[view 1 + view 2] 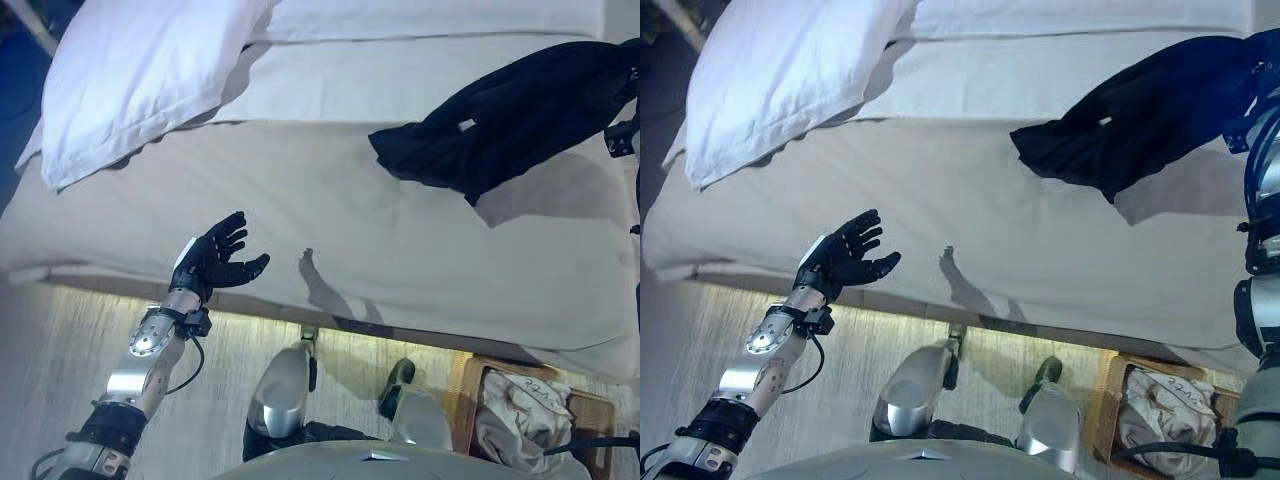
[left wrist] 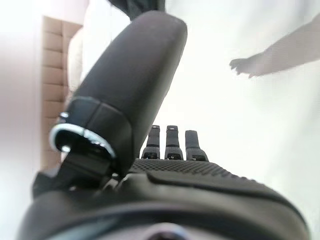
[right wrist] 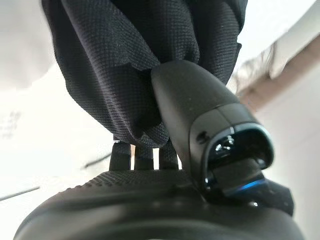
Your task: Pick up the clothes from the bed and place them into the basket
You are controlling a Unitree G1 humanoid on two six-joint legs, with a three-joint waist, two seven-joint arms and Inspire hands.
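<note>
A black garment [image 1: 500, 120] hangs lifted above the right part of the bed [image 1: 300, 210], casting a shadow on the sheet. My right hand [image 3: 200, 110] is shut on it, the thumb pinching a bunch of the black cloth [image 3: 140, 65] against the fingers. The right arm comes in at the right edge [image 1: 1260, 200]. My left hand [image 1: 222, 258] is open and empty, fingers spread, above the bed's front edge at the left; it also shows in the left wrist view [image 2: 175, 175]. A wooden basket [image 1: 462, 390] stands on the floor at the lower right, with light-coloured clothes [image 1: 510, 410] in it.
A large white pillow [image 1: 140, 70] lies at the bed's far left. A folded white sheet [image 1: 420, 20] lies along the back. The striped floor [image 1: 60, 350] runs in front of the bed.
</note>
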